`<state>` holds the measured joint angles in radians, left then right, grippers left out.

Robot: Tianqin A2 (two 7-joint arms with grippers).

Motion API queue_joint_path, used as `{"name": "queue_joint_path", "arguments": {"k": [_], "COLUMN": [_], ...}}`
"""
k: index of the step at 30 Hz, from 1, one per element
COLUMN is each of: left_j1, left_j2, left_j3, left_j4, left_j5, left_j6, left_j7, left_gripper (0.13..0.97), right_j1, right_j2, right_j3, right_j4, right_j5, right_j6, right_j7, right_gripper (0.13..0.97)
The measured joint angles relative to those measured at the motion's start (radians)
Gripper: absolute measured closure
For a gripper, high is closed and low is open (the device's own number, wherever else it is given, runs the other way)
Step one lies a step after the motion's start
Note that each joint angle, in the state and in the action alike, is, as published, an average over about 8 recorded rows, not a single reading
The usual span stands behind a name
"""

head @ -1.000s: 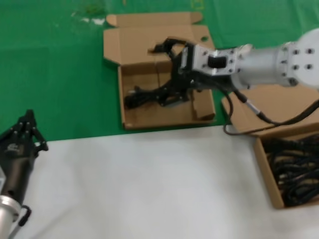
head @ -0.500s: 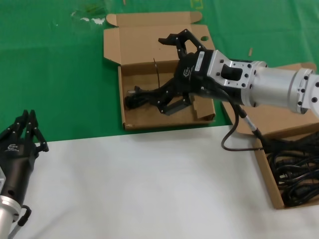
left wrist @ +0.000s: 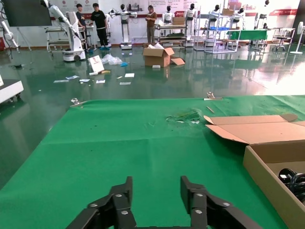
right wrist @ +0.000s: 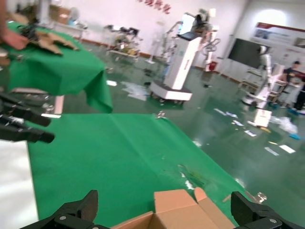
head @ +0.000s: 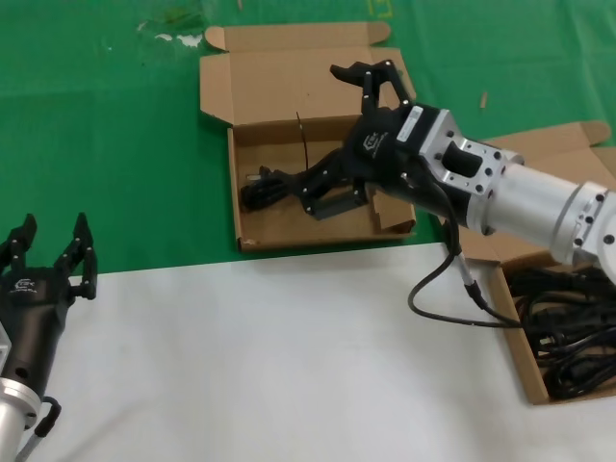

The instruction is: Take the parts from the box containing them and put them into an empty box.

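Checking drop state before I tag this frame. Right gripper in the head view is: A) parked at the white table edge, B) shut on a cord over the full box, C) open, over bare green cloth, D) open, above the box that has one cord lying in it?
D: the right gripper has its fingers spread wide above the upper box, where one black cord lies on the box floor.

The right arm is a thick silver-grey cylinder with small dark screw holes around its joint collar. A black recessed block sits on its silver wrist housing, and a thin black cable loops beneath. Its right tool is black, with jointed fingers dotted with pale rivets and a white logo. The left tool matches: black fingers, white logo, silver wrist.
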<state>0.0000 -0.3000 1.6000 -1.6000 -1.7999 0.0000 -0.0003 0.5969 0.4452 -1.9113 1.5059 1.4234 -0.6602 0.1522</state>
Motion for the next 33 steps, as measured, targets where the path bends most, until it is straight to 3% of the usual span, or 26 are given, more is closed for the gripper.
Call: {"name": "queue_joint_path", "arguments": {"k": [6, 14, 23, 27, 33], "left_j1": [0.0, 0.0, 0.0, 0.0, 0.0], "left_j2": [0.0, 0.0, 0.0, 0.0, 0.0], "left_j3": [0.0, 0.0, 0.0, 0.0, 0.0], "left_j4": [0.0, 0.0, 0.0, 0.0, 0.0], "left_j5": [0.0, 0.0, 0.0, 0.0, 0.0], "left_j6": [0.0, 0.0, 0.0, 0.0, 0.0], "left_j7": [0.0, 0.0, 0.0, 0.0, 0.001], "left_gripper": [0.689, 0.473, 0.294, 0.294, 0.208], "right_j1": [-0.066, -0.154, -0.251, -0.295, -0.361], "right_j2": [-0.016, -0.037, -0.061, -0.072, -0.088], "right_j3": [0.034, 0.08, 0.131, 0.154, 0.188], "right_j4": [0.01, 0.024, 0.04, 0.047, 0.057], "right_j5": [0.042, 0.097, 0.159, 0.186, 0.228], "right_j6": [0.072, 0.17, 0.278, 0.327, 0.399], "right_j7": [-0.017, -0.039, -0.064, -0.075, -0.092], "right_gripper": [0.13, 0.129, 0.129, 0.129, 0.129]}}
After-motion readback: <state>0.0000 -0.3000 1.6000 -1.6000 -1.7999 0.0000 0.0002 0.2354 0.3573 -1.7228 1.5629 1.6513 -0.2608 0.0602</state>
